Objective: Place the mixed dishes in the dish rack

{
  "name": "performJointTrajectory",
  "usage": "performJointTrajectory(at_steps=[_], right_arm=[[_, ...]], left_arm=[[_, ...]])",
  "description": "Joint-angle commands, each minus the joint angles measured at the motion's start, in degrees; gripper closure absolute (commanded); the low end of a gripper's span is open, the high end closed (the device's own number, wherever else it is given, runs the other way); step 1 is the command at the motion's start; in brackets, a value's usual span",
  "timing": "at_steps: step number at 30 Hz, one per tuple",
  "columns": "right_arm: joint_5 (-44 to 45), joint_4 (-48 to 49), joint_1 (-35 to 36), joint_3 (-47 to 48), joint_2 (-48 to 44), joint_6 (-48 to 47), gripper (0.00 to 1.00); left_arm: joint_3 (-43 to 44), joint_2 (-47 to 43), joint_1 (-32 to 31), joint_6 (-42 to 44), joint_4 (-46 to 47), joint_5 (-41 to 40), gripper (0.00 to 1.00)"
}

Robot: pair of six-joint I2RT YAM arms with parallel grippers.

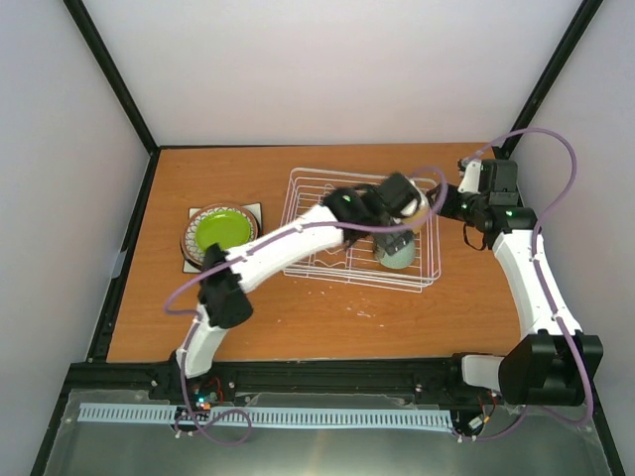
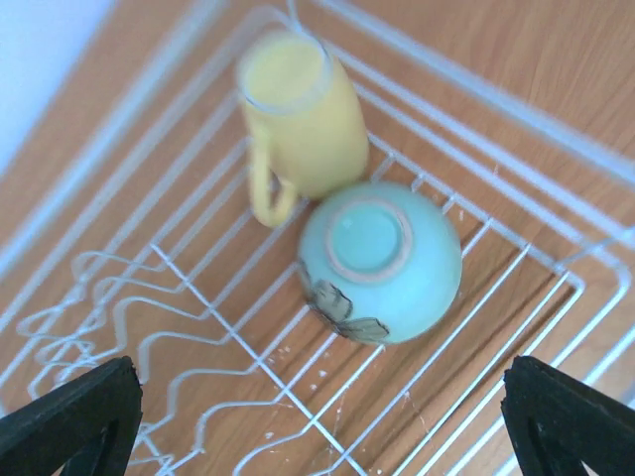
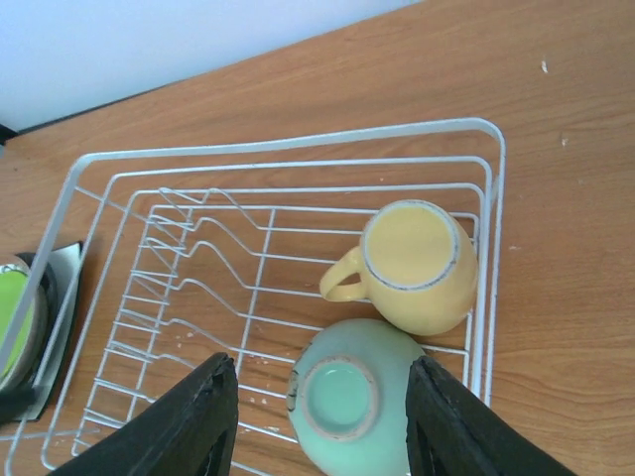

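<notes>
The white wire dish rack [image 1: 317, 213] sits mid-table. In its right end a pale mint bowl [image 1: 400, 256] lies upside down, next to a pale yellow handled mug [image 3: 417, 263]. Both show in the left wrist view, the bowl [image 2: 382, 263] and the mug [image 2: 298, 114]. My left gripper [image 1: 394, 241] hangs open and empty over the rack floor by the bowl, and shows in its own view [image 2: 317, 426]. My right gripper [image 3: 322, 416] is open above the bowl, a finger to each side of it in its view. A lime-green plate [image 1: 220, 231] tops a stack left of the rack.
Under the green plate lie a dark-rimmed plate [image 1: 189, 243] and a white square plate [image 1: 254, 210]. The petal-patterned plate's rim shows around the green plate. The rack's wavy dividers [image 3: 179, 268] hold nothing. Bare wood [image 1: 327, 307] runs in front of the rack. Walls stand close on three sides.
</notes>
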Motion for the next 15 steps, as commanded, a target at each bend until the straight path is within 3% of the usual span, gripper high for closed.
performJointTrajectory(at_steps=[1, 5, 7, 10, 12, 15], right_arm=[[-1.74, 3.6, 0.27, -0.51, -3.95, 1.37, 0.53], [-4.23, 5.23, 1.52, 1.23, -4.95, 2.42, 0.53], [-2.21, 4.8, 4.68, 3.21, -4.24, 1.3, 0.53], [2.81, 4.08, 12.03, 6.36, -1.9, -0.87, 0.53], [3.73, 4.22, 14.92, 7.99, -0.28, -1.19, 0.53], [2.56, 5.55, 18.74, 8.9, 2.75, -0.67, 0.53]], left_arm=[[2.23, -15.23, 9.4, -7.95, 0.1, 2.32, 0.0], [-12.98, -32.04, 32.75, -15.97, 4.28, 20.89, 0.05], [-25.05, -39.36, 45.2, -17.01, 8.95, 30.67, 0.14], [-35.19, -45.24, 61.15, -17.26, 10.99, 42.9, 0.34], [-39.59, -45.92, 67.02, -16.15, 9.81, 44.89, 0.42], [-44.93, -44.27, 70.77, -14.08, 8.68, 44.02, 0.51]])
